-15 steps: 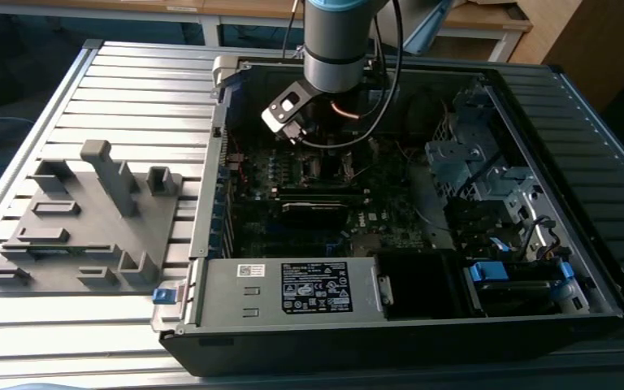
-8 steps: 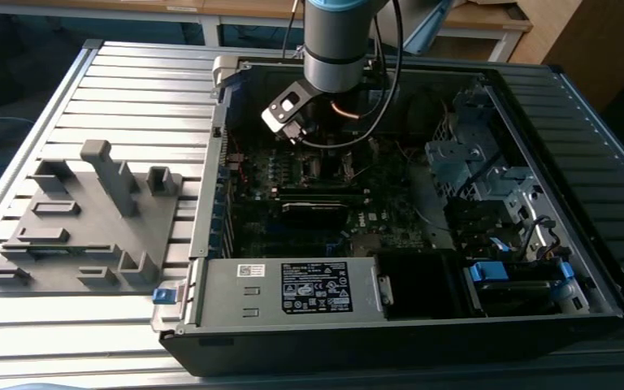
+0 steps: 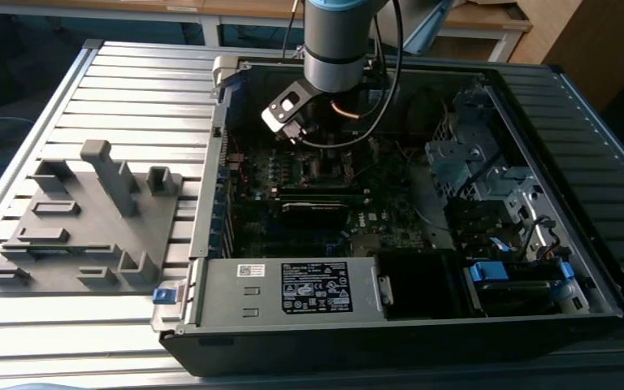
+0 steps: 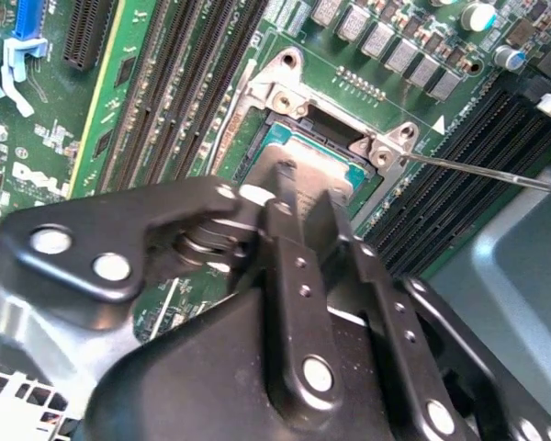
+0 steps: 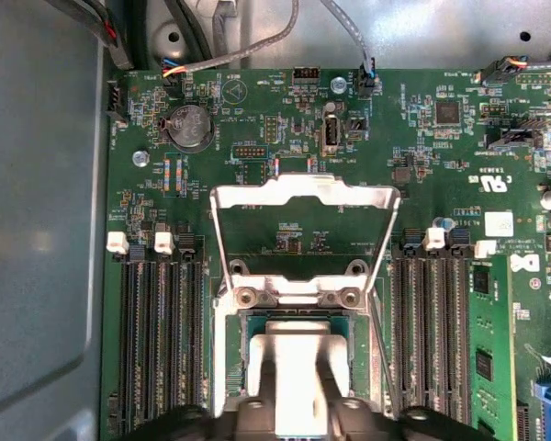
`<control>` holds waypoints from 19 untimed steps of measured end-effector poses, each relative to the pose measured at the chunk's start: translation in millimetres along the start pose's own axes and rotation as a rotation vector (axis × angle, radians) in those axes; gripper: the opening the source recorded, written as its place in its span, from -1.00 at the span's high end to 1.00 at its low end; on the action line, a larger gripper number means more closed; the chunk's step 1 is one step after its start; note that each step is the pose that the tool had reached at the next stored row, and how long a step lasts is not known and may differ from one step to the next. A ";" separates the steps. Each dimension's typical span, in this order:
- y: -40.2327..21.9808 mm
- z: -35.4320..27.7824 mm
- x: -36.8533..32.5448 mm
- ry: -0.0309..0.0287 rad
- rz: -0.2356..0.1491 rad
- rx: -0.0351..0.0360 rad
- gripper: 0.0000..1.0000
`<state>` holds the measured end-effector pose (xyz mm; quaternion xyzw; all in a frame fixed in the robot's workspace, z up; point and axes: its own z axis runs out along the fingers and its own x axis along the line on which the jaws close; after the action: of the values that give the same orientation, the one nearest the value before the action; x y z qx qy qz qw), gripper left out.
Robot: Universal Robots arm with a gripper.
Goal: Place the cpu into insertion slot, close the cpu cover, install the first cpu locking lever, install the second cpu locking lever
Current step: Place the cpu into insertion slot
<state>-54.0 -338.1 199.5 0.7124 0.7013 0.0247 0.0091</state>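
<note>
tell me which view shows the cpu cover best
The first wrist view: the cpu cover stands swung open, its whole silvery frame and cut-out centre in sight. The second wrist view catches silvery metal at its hinge end; in the exterior view it is too small to tell.

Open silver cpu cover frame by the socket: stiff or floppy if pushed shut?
The thin silvery metal cpu cover frame probably swings freely about its screwed hinge edge rather than sliding. Its narrow sides around the cut-out may flex or twist if pushed off-centre. As thin sheet, it is probably light.
</note>
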 end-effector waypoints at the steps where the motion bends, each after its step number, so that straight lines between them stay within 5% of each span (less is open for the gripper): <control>1: 0.0 0.0 0.0 0.0001 0.000 -0.0001 0.43; 4: 0.0 0.1 0.1 0.0004 0.000 -0.0001 0.78; 19: 0.0 1.4 0.0 0.0006 0.000 -0.0004 0.80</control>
<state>-53.9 -338.0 198.0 0.7124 0.7012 0.0250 0.0090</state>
